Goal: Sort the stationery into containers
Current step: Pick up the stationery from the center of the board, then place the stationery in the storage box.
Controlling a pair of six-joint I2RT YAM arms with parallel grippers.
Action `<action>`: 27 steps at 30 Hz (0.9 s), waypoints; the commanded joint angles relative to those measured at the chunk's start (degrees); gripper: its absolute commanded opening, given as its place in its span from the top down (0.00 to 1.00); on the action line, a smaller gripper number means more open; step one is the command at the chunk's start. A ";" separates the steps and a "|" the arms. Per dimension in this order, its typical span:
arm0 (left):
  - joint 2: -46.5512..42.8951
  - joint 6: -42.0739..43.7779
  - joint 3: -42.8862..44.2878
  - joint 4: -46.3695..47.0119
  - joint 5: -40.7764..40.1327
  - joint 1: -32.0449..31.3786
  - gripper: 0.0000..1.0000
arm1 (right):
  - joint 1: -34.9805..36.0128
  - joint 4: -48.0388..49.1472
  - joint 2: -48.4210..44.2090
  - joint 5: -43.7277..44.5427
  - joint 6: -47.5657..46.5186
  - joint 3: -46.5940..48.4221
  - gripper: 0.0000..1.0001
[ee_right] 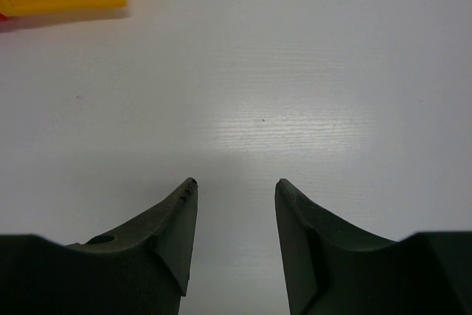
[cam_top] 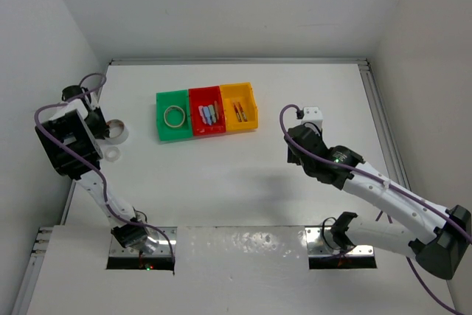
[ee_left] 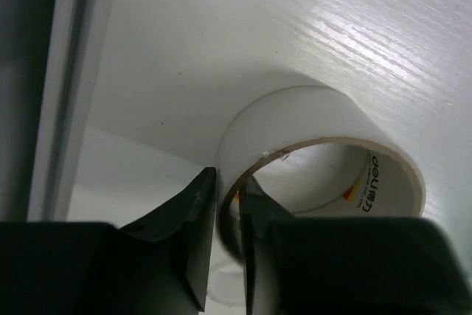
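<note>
White tabletop spreads out from your arm bases, and at about ten o'clock your left gripper straddles the wall of a white tape roll near the table's left edge, one finger inside the ring and one outside, so close that you cannot tell whether they clamp it. Over at two o'clock your right gripper hangs above the tabletop with its jaws apart, holding nothing. Farther off at twelve o'clock sit the joined bins: the green bin with a clear tape ring, the red bin with stubby sticks, the yellow bin with thin pens
</note>
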 commanded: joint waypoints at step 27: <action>-13.68 8.94 12.13 -5.93 6.11 -28.49 1.00 | 0.71 0.81 -0.60 0.96 0.79 0.57 0.54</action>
